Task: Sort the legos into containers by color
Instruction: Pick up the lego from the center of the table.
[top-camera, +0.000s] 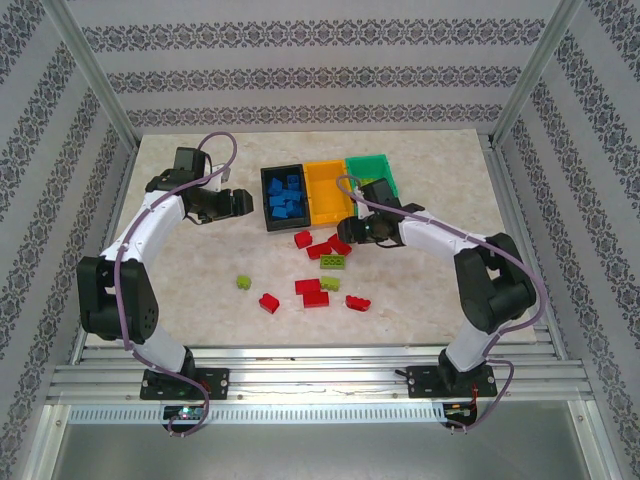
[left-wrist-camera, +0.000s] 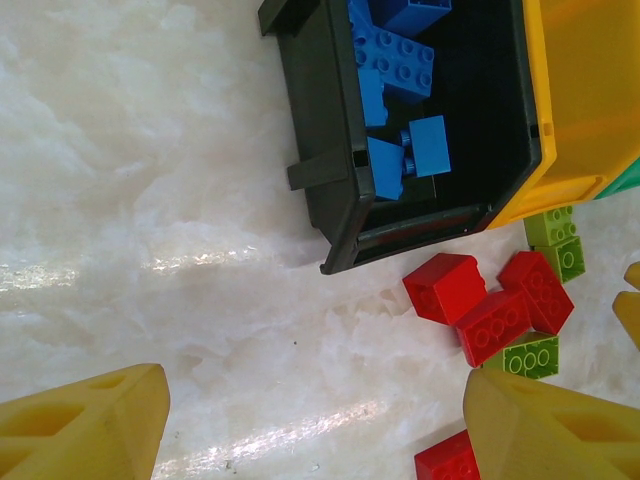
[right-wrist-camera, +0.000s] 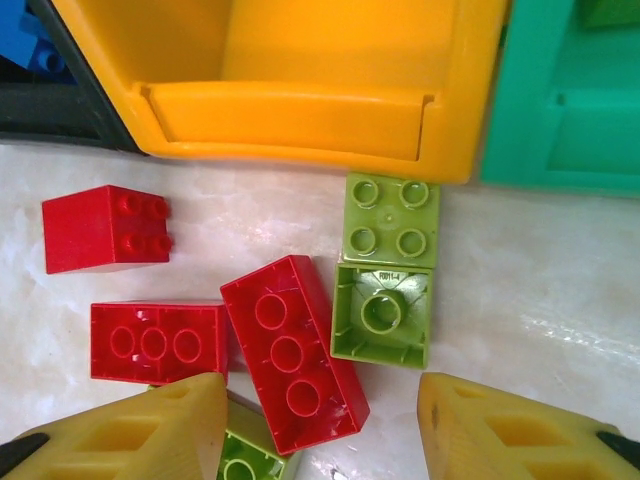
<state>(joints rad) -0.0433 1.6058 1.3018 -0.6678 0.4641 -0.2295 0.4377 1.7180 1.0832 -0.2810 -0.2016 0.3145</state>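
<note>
Hovering, right jaws parted and empty, over the long red brick (right-wrist-camera: 293, 352) lying mid-surface just before the orange-yellow bin (right-wrist-camera: 300, 120), probably needing squaring across its narrow sides, clear of the lime brick (right-wrist-camera: 382, 315) beside it; left jaws spread empty beside the black bin (left-wrist-camera: 325, 180).

Before the containers (top-camera: 327, 195), legos (top-camera: 312, 288) lie scattered on the table (top-camera: 200, 275).

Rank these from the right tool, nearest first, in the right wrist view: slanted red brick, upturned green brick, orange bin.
1. The slanted red brick, lower middle, at the right tool.
2. The upturned green brick, just beyond, toward the right.
3. The orange bin, farthest, at the top.
</note>
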